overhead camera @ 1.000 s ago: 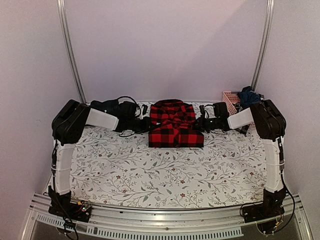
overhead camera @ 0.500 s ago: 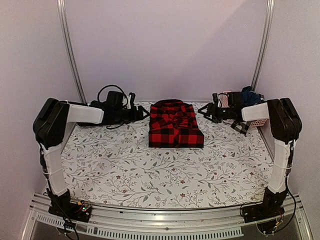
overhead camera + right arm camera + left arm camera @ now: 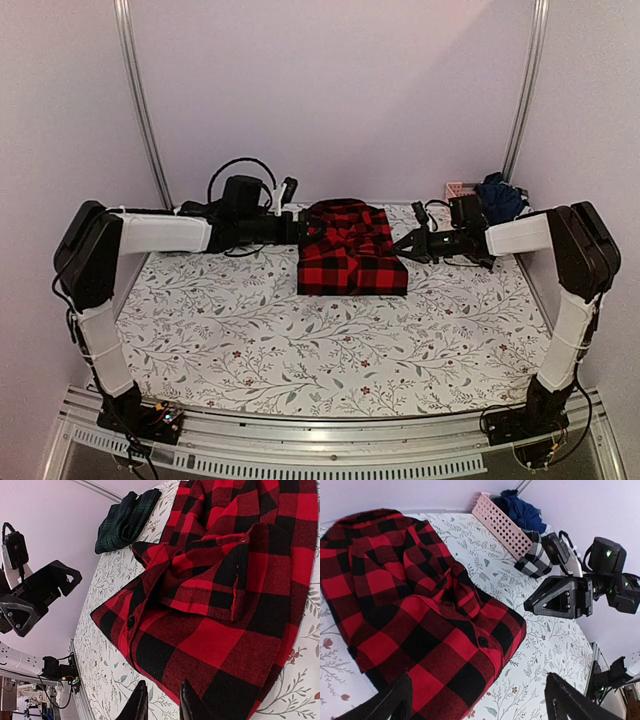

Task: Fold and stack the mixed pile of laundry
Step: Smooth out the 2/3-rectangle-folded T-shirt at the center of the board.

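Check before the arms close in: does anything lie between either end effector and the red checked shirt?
Nothing visible. The left end effector and right end effector flank the shirt, only bare tablecloth between.

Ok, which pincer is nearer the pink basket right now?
Right. The right pincer is beside the flannel shirt on the side of the pink basket; the left pincer is at the shirt's opposite edge.

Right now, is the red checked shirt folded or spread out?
Folded. The red checked shirt sits as a compact rectangle on the table cloth, sleeve doubled over on top.
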Available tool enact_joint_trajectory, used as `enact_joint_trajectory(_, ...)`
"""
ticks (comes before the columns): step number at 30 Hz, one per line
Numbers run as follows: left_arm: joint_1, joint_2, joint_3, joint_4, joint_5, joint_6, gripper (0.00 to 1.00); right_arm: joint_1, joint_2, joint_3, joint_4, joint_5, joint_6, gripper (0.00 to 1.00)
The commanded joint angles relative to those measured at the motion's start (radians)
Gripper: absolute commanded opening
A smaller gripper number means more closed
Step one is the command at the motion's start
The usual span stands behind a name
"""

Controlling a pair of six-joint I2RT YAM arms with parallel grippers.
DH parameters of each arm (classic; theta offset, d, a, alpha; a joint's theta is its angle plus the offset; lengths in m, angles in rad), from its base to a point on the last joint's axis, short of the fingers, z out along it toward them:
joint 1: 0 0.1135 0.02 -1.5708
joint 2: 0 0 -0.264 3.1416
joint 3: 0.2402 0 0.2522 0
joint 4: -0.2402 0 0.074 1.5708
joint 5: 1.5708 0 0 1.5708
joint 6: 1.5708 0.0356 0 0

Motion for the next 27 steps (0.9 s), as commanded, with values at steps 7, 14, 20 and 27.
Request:
enact_joint_trajectory(7,-0.064,0.223,0.140,-0.076,0.120,-0.007,0.80,0.074,0.168,0.188,-0.146,0.019,-0.107,0.18)
enact_joint_trajectory(14,-0.078,0.263,0.004,-0.077,0.115,-0.035,0.70,0.082,0.224,0.062,-0.194,0.060,-0.134,0.15)
enact_joint_trajectory(20,-0.121,0.252,-0.136,-0.096,0.071,0.003,0.69,0.093,0.164,-0.093,-0.208,0.065,-0.151,0.17)
enact_joint_trajectory(27,-0.094,0.037,-0.232,-0.048,0.006,0.019,0.84,0.093,-0.025,-0.125,-0.189,0.057,-0.152,0.27)
